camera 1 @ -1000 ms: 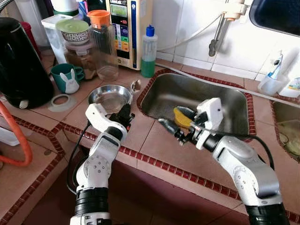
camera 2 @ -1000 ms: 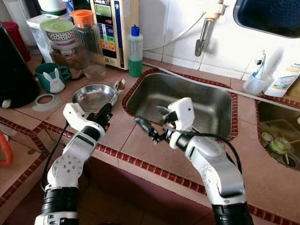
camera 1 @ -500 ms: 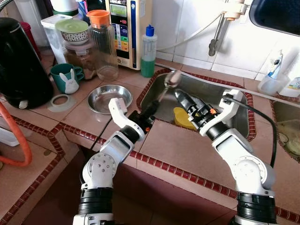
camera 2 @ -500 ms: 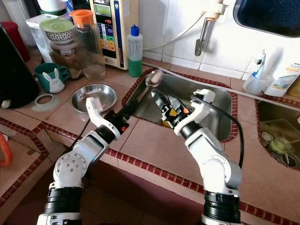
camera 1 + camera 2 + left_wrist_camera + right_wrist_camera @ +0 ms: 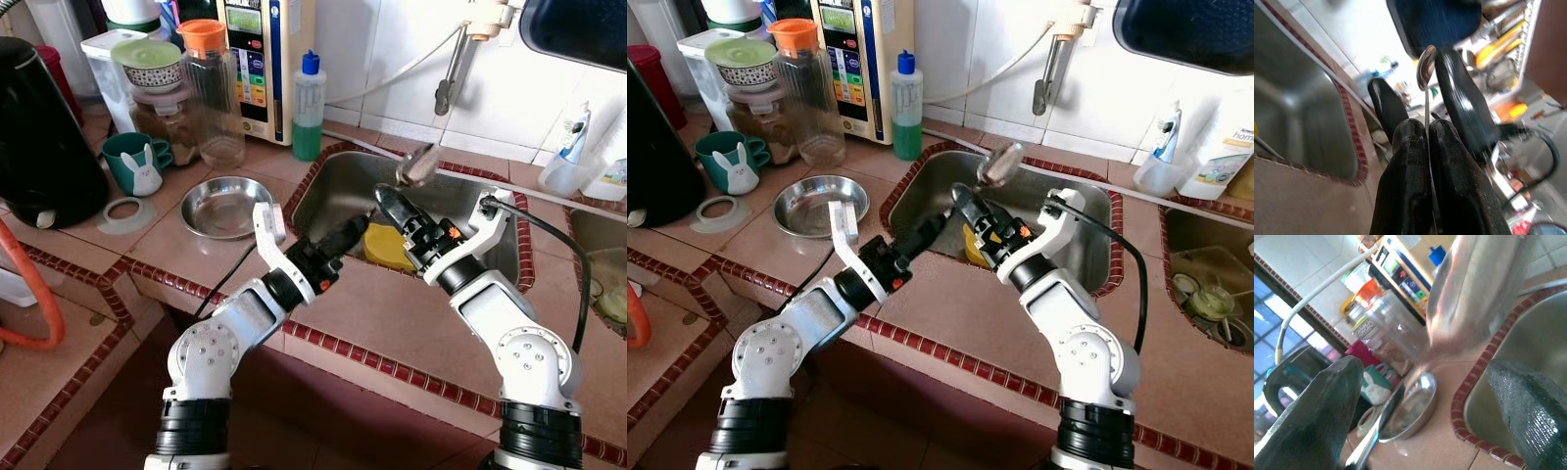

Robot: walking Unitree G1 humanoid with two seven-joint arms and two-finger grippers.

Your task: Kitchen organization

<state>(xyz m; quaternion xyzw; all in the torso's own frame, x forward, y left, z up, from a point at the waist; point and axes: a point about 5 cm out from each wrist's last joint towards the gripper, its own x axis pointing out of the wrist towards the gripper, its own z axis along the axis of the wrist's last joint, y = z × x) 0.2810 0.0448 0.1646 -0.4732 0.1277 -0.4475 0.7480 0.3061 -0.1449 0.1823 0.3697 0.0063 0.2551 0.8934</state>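
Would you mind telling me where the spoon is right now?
The spoon is held up over the sink, its handle shut in the left pincer and its bowl just above the open right pincer, near the yellow sponge.

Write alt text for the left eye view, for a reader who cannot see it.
Over a steel sink set in a tiled counter, the left end effector holds a metal spoon by its handle, bowl end raised, while the open right end effector reaches for it. A yellow sponge lies in the sink; a steel bowl sits on the counter.
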